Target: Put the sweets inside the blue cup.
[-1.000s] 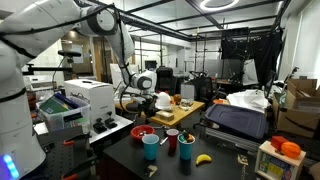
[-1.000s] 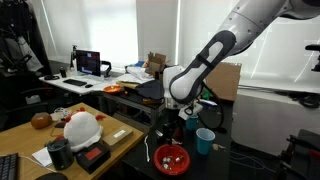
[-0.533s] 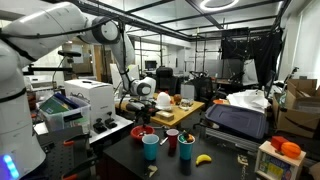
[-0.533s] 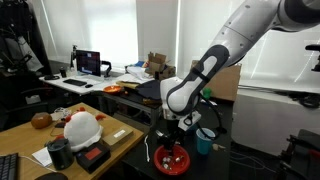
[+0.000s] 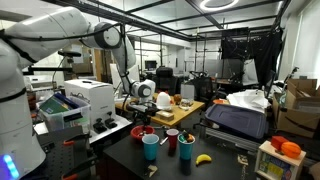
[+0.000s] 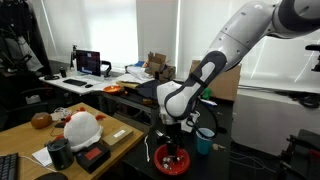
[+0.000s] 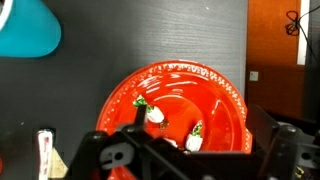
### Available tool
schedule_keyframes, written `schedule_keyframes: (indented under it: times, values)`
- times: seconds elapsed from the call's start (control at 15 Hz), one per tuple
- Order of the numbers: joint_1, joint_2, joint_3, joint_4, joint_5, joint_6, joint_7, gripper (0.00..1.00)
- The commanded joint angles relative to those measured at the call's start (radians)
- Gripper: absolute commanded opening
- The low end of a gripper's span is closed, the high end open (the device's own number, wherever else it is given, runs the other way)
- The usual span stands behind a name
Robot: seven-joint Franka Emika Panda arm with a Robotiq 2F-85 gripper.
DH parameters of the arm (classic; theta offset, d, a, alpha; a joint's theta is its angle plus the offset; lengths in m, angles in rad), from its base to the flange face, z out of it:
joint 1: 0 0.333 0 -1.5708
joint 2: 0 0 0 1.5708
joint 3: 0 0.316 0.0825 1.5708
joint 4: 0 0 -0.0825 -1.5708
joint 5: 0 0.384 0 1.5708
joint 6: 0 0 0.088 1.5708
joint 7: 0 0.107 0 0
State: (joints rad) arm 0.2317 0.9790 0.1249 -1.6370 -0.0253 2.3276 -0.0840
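Note:
Several sweets [image 7: 157, 117], white with green ends, lie in a red bowl [image 7: 225, 95] on the black table. My gripper [image 7: 178, 150] hangs just above the bowl, open, with nothing between its fingers. The bowl shows below the gripper [image 5: 143, 120] in an exterior view, and the gripper [image 6: 170, 138] is over the bowl [image 6: 172, 160] there too. The blue cup [image 7: 28, 25] stands upright beside the bowl at the wrist view's top left corner. Both exterior views show the blue cup [image 5: 150, 148] [image 6: 204, 141] close to the bowl.
A red cup [image 5: 172, 140], a second blue cup [image 5: 187, 150] and a banana [image 5: 204, 158] stand just beyond the blue cup. A white machine [image 5: 85, 100] sits to the left of the bowl. A wooden desk with a white helmet-like object [image 6: 82, 127] adjoins the black table.
The arm has come down and moved over the red bowl, bringing the gripper closer to the sweets. The jaws have stayed open.

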Motion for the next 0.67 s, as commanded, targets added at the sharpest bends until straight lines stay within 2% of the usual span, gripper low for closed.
schedule_keyframes:
  times: [0.0,0.2,0.6]
  values:
    - [-0.017,0.023,0.022,0.042,-0.051,-0.062,-0.102,1.0]
    - [-0.019,0.034,0.023,0.049,-0.081,-0.077,-0.154,1.0]
    - [-0.004,0.059,0.005,0.06,-0.161,-0.049,-0.164,1.0]
